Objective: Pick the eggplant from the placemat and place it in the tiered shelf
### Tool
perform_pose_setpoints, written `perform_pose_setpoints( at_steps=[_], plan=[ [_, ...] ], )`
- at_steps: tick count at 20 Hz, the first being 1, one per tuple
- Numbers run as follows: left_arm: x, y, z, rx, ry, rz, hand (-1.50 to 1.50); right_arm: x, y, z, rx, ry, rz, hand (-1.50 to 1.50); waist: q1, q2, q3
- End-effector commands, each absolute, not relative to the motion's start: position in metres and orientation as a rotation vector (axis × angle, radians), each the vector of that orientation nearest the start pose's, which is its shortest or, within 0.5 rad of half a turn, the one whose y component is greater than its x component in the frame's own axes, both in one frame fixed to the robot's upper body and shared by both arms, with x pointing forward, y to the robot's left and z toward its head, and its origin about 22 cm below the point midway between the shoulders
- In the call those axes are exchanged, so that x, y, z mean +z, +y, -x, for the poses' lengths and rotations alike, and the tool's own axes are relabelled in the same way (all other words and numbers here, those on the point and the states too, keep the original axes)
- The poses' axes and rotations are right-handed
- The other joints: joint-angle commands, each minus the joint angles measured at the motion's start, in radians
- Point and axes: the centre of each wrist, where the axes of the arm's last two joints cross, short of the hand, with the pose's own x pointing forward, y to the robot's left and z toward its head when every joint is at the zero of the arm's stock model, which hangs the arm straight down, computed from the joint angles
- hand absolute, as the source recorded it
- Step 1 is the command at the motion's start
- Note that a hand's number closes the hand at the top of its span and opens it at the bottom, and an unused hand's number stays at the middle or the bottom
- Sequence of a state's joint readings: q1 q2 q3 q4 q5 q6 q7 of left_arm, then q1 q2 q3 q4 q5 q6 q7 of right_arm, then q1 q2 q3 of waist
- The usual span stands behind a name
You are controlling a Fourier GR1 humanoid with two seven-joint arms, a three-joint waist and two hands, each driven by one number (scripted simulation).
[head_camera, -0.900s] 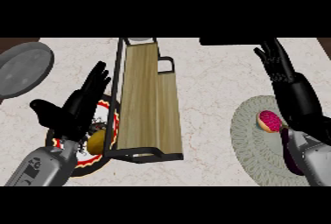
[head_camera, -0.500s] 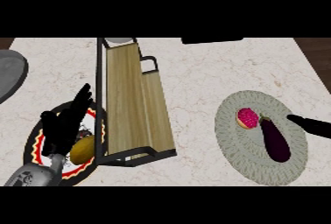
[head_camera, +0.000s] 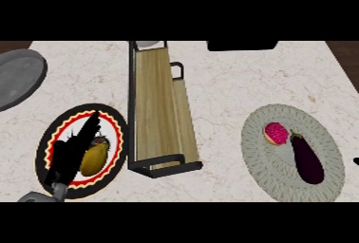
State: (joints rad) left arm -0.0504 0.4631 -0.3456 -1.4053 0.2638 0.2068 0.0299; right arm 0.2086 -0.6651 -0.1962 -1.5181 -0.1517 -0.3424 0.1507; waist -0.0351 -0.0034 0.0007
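The pale marbled worktop [head_camera: 231,76] carries a tall wooden tiered shelf [head_camera: 157,109] in a black frame at its middle. Right of it lies a round grey placemat [head_camera: 270,161], and on that the dark eggplant [head_camera: 307,159] just beside a pink-topped doughnut [head_camera: 276,134]. At lower left the left hand [head_camera: 70,154] hangs with straight fingers over a red-rimmed plate [head_camera: 52,137] holding what looks like a yellowish fruit [head_camera: 95,156].

Tiered shelf [head_camera: 160,118] ctr frame; placemat [head_camera: 263,159] lower right w/ eggplant [head_camera: 307,159] on it; plate [head_camera: 52,137] lower left.
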Motion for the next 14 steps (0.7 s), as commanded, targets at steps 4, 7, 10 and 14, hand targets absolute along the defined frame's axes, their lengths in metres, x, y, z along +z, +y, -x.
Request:
perform_pose_setpoints(
  at_steps=[4,7,10,14],
  plan=[
    [-0.036,0.274,-0.225,-0.283,-1.301,-0.138,0.00,0.120,-0.399,-0.185,0.110,-1.183,0.733,-1.50,0.027,0.001,-0.003],
    [-0.035,0.271,-0.229,-0.298,-1.305,-0.131,0.00,0.133,-0.378,-0.197,0.222,-1.007,0.709,-1.50,0.044,0.006,-0.006],
    [-0.029,0.262,-0.239,-0.305,-1.337,-0.099,0.00,0.137,-0.382,-0.198,0.428,-0.799,0.902,-1.50,0.061,0.017,-0.009],
    [-0.027,0.260,-0.241,-0.344,-1.338,-0.092,0.00,0.155,-0.379,-0.208,0.567,-0.549,1.102,-1.50,0.089,0.021,-0.008]
  ],
)
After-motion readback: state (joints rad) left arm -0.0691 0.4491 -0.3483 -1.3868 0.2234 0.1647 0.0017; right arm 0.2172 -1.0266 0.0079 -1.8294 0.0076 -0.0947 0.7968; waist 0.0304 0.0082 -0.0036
